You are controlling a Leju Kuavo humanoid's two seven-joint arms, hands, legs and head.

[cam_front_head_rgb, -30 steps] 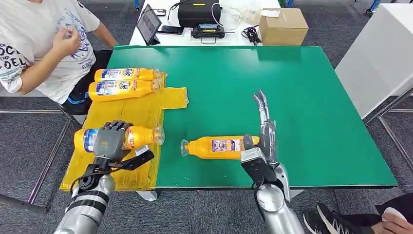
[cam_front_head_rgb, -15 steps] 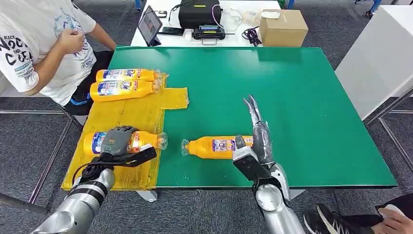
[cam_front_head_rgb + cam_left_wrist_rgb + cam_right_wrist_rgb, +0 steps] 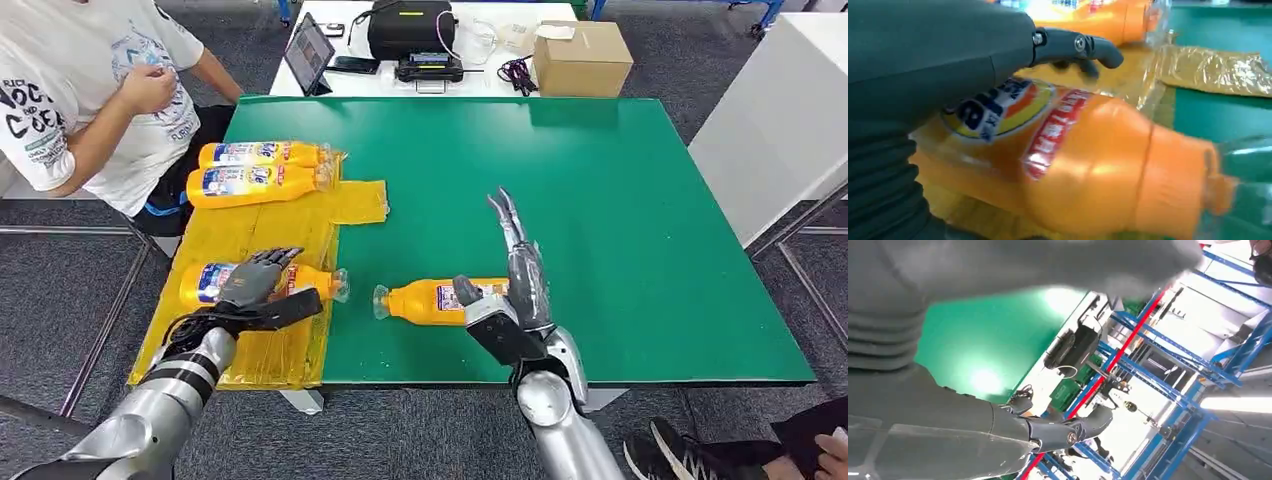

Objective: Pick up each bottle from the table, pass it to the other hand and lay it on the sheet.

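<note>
An orange bottle (image 3: 430, 301) lies on its side on the green table (image 3: 620, 200), cap to the left. My right hand (image 3: 510, 295) hovers high above its base end, fingers stretched straight away from me, thumb clear of the bottle, holding nothing. A second orange bottle (image 3: 208, 282) (image 3: 1088, 165) lies on the yellow sheet (image 3: 260, 232) at the table's left edge. Over it hovers my left hand (image 3: 262, 290), its fingers (image 3: 1073, 45) lifted off the bottle and spread. Two more orange bottles (image 3: 258, 154) (image 3: 258, 185) lie side by side at the sheet's far end.
A person (image 3: 80, 90) sits at the table's far left corner. Behind the green table a white table carries a tablet (image 3: 308, 48), a black case (image 3: 405, 28) and a cardboard box (image 3: 582, 55). Another white table (image 3: 790, 110) stands to the right.
My left hand has let go of the bottle on the sheet and its fingers have opened. My right hand has shifted left, high above the bottle on the table.
</note>
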